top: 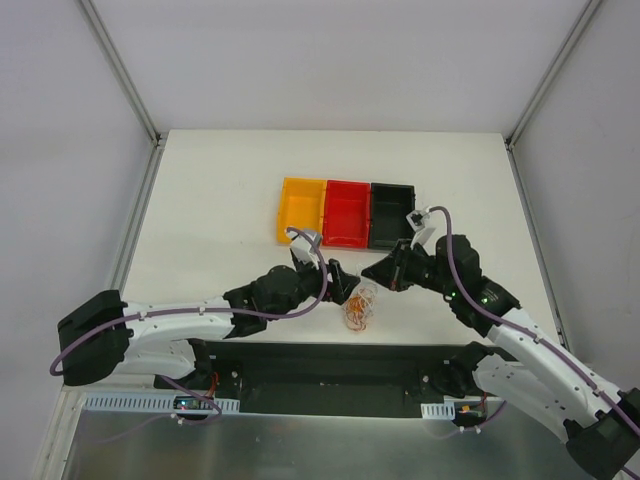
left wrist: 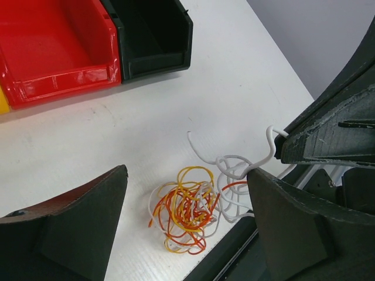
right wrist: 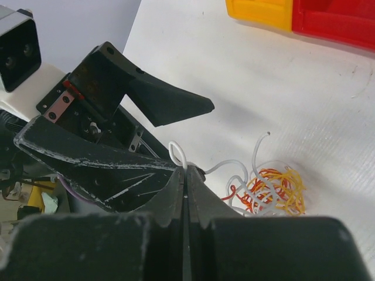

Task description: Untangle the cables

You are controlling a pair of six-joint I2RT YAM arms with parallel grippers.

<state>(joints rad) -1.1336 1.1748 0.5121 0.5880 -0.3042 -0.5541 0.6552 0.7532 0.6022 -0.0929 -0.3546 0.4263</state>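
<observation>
While tight on white cable, right tool beside cables

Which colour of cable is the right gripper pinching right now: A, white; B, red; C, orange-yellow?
A: the right gripper is shut on a white cable that loops out past its fingertips; the red and orange-yellow strands lie loose, unheld.

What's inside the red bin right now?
Nothing visible: the red bin floor is bare. The cables lie outside on the table. The strip behind its near wall is hidden.
</observation>
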